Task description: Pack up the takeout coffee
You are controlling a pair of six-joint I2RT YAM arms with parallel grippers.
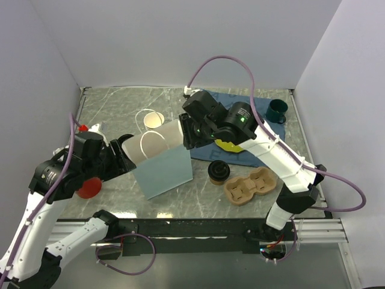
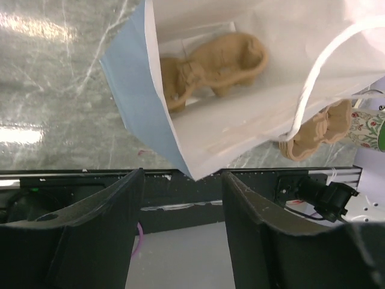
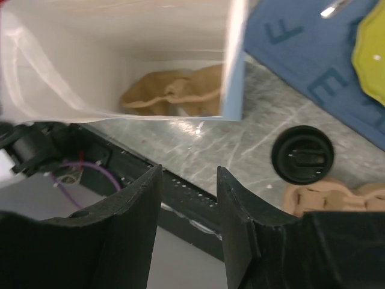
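- Black left gripper (image 2: 183, 180): jaws about half apart, nothing clamped. The near corner of the pale blue paper bag (image 1: 165, 171) sits right at the gap between the fingertips. Can't tell whether it touches.
- Right gripper (image 3: 189, 174): jaws narrower but clearly apart, nothing between them. The bag's rim is just ahead of the fingertips, no visible contact.
- Left arm comes in from the left side, with the wrist turned toward the bag's open mouth at its left rim.
- Right arm runs diagonally from its base at near right, up and left over the blue cloth (image 1: 255, 105). Its wrist is bent down at the bag's far-right rim.
- Bag mouth gapes between the two grippers. A moulded cardboard cup carrier (image 2: 210, 63) lies at the bottom inside.
- Takeout coffee (image 1: 218, 171) is outside the bag. It stands upright on the marble table (image 1: 120, 108), right of the bag, at the near edge of the cloth. Black lid on, no gripper near it.
- A second carrier (image 1: 249, 186) lies just beside the coffee, on its near-right side.
- Dark green mug (image 1: 277, 110) is at the far right corner, well apart.
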